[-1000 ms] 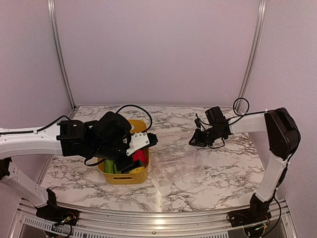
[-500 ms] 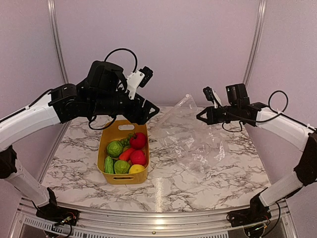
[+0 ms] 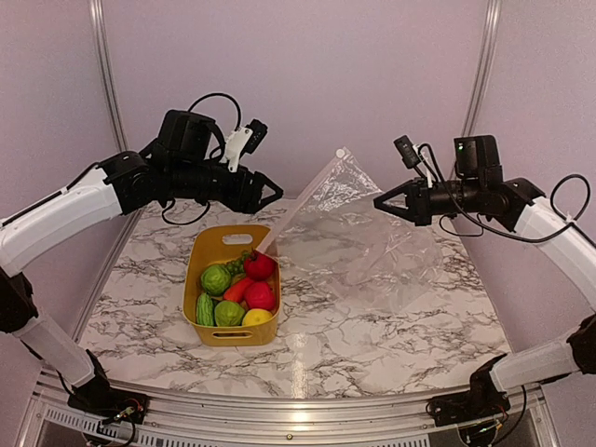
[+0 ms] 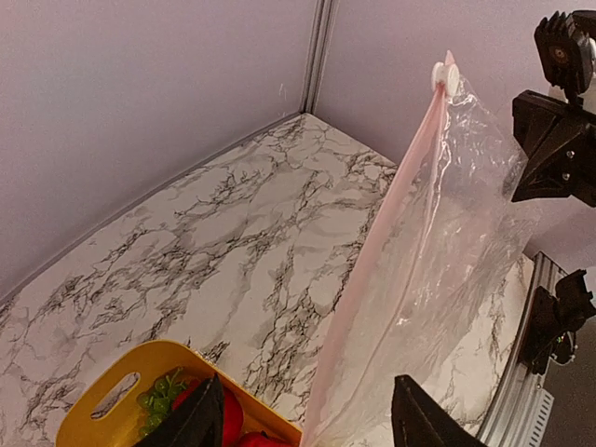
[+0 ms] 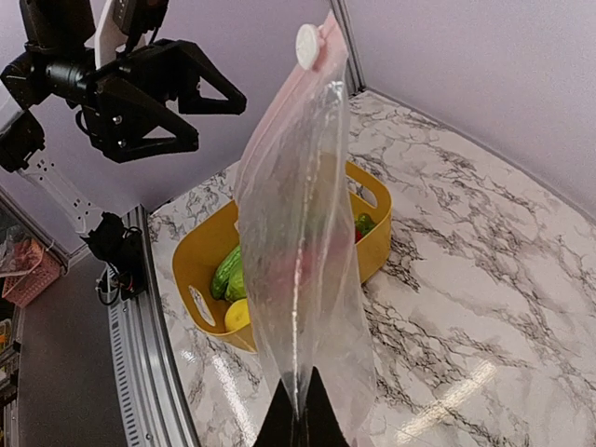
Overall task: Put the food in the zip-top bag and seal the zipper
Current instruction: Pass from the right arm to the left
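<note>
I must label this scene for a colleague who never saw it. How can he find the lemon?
On the marble table, look into the yellow bin left of centre. The lemon lies in its near right corner, the only yellow food among red, green and orange pieces.

Clear bag (image 3: 377, 244) with a pale pink zipper (image 3: 300, 201) and white slider (image 3: 341, 152); yellow bin (image 3: 233, 336) at lower left holding a red tomato (image 3: 259, 266), orange carrot (image 3: 237, 290), green rounds (image 3: 215, 279), yellow lemon (image 3: 257, 317); white table (image 3: 391, 345) veined grey-black; lilac walls (image 3: 298, 84)
</note>
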Controlling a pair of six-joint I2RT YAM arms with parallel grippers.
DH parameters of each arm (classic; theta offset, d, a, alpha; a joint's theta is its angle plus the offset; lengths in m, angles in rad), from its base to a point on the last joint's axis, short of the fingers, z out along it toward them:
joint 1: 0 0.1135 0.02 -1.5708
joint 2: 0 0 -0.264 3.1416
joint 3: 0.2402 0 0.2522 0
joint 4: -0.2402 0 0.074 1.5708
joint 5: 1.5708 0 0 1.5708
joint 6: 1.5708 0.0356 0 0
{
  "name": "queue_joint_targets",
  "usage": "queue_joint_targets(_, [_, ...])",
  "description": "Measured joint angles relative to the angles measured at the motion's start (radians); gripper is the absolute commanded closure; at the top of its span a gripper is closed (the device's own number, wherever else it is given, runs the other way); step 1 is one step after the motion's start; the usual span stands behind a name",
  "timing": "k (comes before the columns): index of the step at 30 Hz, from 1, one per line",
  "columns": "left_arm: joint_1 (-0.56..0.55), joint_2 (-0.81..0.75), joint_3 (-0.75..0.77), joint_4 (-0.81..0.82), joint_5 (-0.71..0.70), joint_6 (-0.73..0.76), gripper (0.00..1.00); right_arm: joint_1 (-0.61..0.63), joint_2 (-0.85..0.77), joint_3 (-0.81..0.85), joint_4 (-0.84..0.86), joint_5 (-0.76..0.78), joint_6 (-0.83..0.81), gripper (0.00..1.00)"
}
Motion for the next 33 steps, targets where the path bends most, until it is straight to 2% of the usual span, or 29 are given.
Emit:
queue_joint_targets(8, [0.0,0.0,-0.095,0.01,0.111,0.16,0.44,0.045,0.019,0.054,-0.107,-0.084,-0.038,1.0])
queue_joint_targets(14, [0.0,0.0,-0.105,0.012,0.143,0.208,0.45,0.067,0.033,0.065,-0.138,-0.101,-0.045,1.0])
queue_joint_targets(17, [0.0,0.0,-0.105,0.013,0.181,0.223,0.49,0.087,0.052,0.08,-0.148,-0.103,-0.048,1.0])
queue_joint_targets(19, [0.0,0.0,-0.108,0.018,0.212,0.229,0.55,0.093,0.067,0.092,-0.15,-0.103,-0.05,1.0])
queue_joint_targets(27, [0.0,0.008,-0.11,0.033,0.299,0.225,0.97,0.095,0.113,0.131,-0.156,-0.089,-0.068,1.0])
queue_joint_targets(29, [0.0,0.013,-0.11,0.043,0.313,0.21,1.0,0.095,0.123,0.132,-0.149,-0.084,-0.068,1.0])
queue_joint_targets(30, [0.0,0.014,-0.112,0.051,0.319,0.201,1.0,0.095,0.129,0.132,-0.144,-0.081,-0.067,0.97])
queue_joint_targets(31, [0.0,0.014,-0.116,0.058,0.324,0.187,1.0,0.095,0.137,0.132,-0.137,-0.076,-0.065,0.9])
queue_joint_targets(32, [0.0,0.014,-0.117,0.063,0.326,0.176,1.0,0.095,0.145,0.132,-0.132,-0.069,-0.061,0.82])
queue_joint_targets(33, [0.0,0.016,-0.119,0.074,0.327,0.162,1.0,0.095,0.153,0.132,-0.125,-0.056,-0.054,0.69])
